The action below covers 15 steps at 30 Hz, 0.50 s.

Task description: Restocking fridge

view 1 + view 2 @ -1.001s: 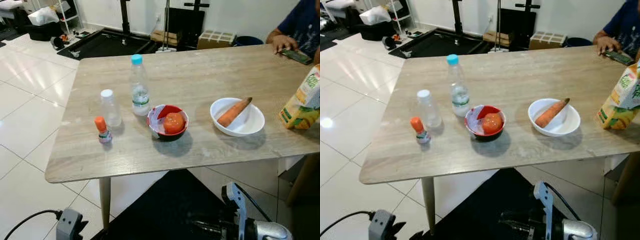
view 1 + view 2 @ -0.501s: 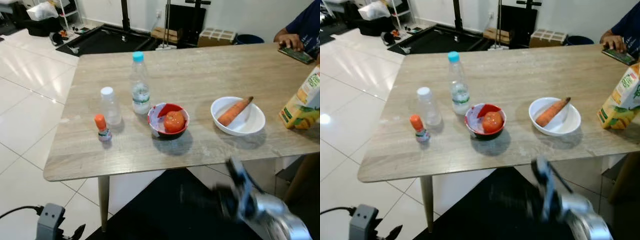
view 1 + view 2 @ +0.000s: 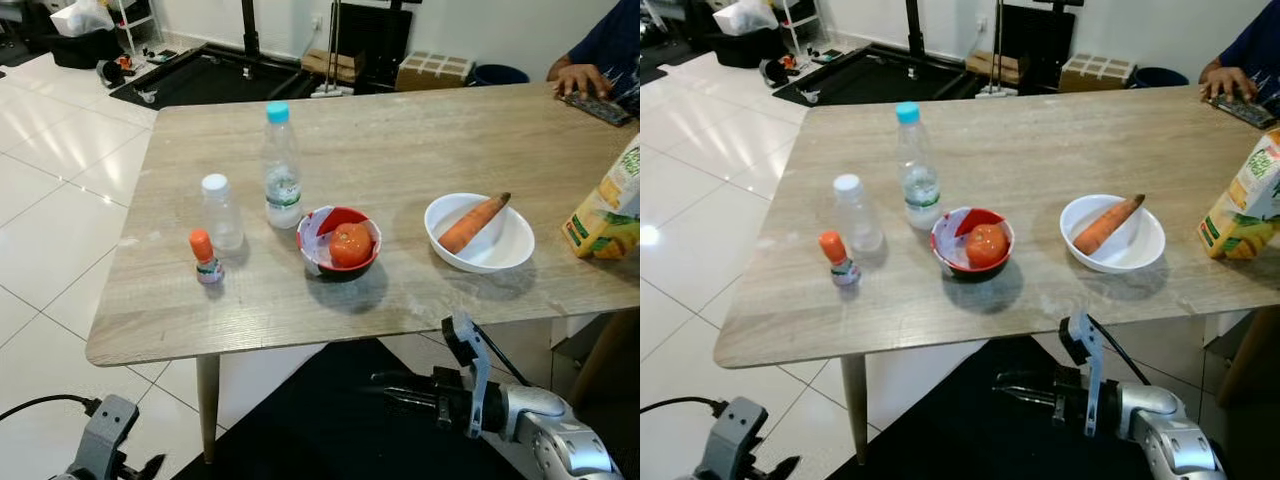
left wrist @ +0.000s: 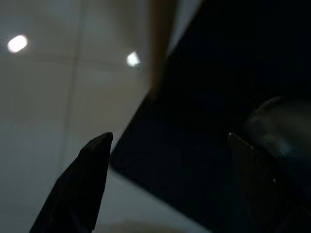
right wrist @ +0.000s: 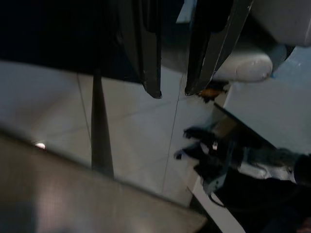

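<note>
Centrally on the wooden bench [image 3: 420, 150], a red bowl [image 3: 338, 243] is holding a tomato [image 3: 350, 243]. Beside it, a blue-capped water bottle [image 3: 281, 167], a white-capped bottle [image 3: 219, 212] and a small orange-capped bottle [image 3: 204, 258] are standing upright. A white bowl [image 3: 480, 232] is carrying a carrot [image 3: 472, 222], and a juice carton [image 3: 608, 201] is sitting at the bench's right edge. Below the front edge, the right claw [image 3: 385, 390] is hovering with fingers slightly parted, grasping nothing. The left claw [image 4: 170, 141] is hanging released over the floor.

A home dining area: wooden counter [image 3: 400, 150] set with food, white tiled floor [image 3: 50, 200], person [image 3: 600, 50] seated with a phone.
</note>
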{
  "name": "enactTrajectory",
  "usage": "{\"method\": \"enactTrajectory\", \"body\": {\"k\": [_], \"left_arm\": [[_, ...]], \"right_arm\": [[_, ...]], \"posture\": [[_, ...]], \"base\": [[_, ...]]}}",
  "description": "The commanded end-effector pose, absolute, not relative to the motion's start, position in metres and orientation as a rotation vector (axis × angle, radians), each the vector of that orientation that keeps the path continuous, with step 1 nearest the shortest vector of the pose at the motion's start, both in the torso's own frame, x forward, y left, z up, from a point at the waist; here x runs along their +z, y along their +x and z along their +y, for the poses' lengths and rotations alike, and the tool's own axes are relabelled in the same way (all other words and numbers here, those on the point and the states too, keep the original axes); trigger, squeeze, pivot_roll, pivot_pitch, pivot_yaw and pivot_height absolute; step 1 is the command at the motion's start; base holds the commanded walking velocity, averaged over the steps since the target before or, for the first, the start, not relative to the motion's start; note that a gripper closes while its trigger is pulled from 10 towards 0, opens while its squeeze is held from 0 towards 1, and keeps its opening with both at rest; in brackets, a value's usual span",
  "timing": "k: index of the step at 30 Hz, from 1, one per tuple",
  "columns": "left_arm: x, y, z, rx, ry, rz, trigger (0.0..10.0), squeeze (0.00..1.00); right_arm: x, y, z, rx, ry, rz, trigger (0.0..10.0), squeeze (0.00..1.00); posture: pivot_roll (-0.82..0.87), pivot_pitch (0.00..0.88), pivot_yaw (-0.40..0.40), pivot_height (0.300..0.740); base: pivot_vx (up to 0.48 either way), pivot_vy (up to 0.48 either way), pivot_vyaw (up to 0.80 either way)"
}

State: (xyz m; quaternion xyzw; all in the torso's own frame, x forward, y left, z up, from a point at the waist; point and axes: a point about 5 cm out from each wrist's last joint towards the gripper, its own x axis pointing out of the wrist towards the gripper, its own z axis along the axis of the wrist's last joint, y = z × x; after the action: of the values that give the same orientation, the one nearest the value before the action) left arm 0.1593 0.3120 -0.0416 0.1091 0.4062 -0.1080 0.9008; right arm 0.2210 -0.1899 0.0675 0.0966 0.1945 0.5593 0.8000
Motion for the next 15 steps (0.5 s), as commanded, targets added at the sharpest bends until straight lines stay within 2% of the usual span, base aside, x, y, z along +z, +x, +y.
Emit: {"method": "enactTrajectory", "body": {"k": [1,6,7,8,9,10,12,13,14,15], "left_arm": [[-0.04,0.149,0.33,-0.146,0.276,0.923,10.0,0.0],[-0.039,0.148,0.338,-0.067,0.253,0.954,10.0,0.0],[-0.039,0.147,0.34,-0.033,0.243,0.953,10.0,0.0],[-0.039,0.147,0.34,-0.033,0.243,0.953,10.0,0.0],[-0.039,0.146,0.343,0.031,0.202,0.947,10.0,0.0],[-0.039,0.146,0.343,0.031,0.202,0.947,10.0,0.0],[-0.04,0.144,0.344,0.086,0.154,0.937,10.0,0.0],[-0.04,0.144,0.344,0.086,0.154,0.937,10.0,0.0],[-0.04,0.144,0.343,0.087,0.142,0.936,10.0,0.0],[-0.047,0.158,0.317,-0.026,0.136,0.887,10.0,0.0]], "right_arm": [[0.059,0.214,-0.195,1.191,0.213,0.462,10.0,0.0],[0.044,0.208,-0.206,1.145,0.166,0.537,10.0,0.0],[0.03,0.211,-0.21,1.071,0.087,0.588,10.0,0.0],[0.03,0.211,-0.21,1.071,0.087,0.588,10.0,0.0],[0.006,0.218,-0.217,0.892,-0.065,0.666,10.0,0.0],[0.006,0.218,-0.217,0.892,-0.065,0.666,10.0,0.0],[-0.011,0.227,-0.225,0.663,-0.158,0.696,10.0,0.0],[-0.011,0.227,-0.225,0.663,-0.158,0.696,10.0,0.0],[-0.016,0.23,-0.228,0.55,-0.17,0.692,10.0,0.0],[-0.021,0.233,-0.23,0.441,-0.183,0.686,10.0,0.0]], "posture": [[-0.12,0.105,0.05,0.74],[-0.13,0.104,0.055,0.74],[-0.13,0.103,0.053,0.74],[-0.13,0.103,0.053,0.74],[-0.13,0.1,0.047,0.74],[-0.13,0.1,0.047,0.74],[-0.13,0.099,0.043,0.74],[-0.13,0.099,0.043,0.74],[-0.13,0.097,0.043,0.74],[-0.13,0.098,0.045,0.74]], "base": [[0.0,0.0,0.0],[0.0,0.0,0.0],[0.0,0.0,0.0],[0.0,0.0,0.0],[0.0,0.0,0.0],[0.0,0.0,0.0],[0.0,0.0,0.0],[0.0,0.0,0.0],[0.0,0.0,0.0],[0.0,0.0,0.0]]}}
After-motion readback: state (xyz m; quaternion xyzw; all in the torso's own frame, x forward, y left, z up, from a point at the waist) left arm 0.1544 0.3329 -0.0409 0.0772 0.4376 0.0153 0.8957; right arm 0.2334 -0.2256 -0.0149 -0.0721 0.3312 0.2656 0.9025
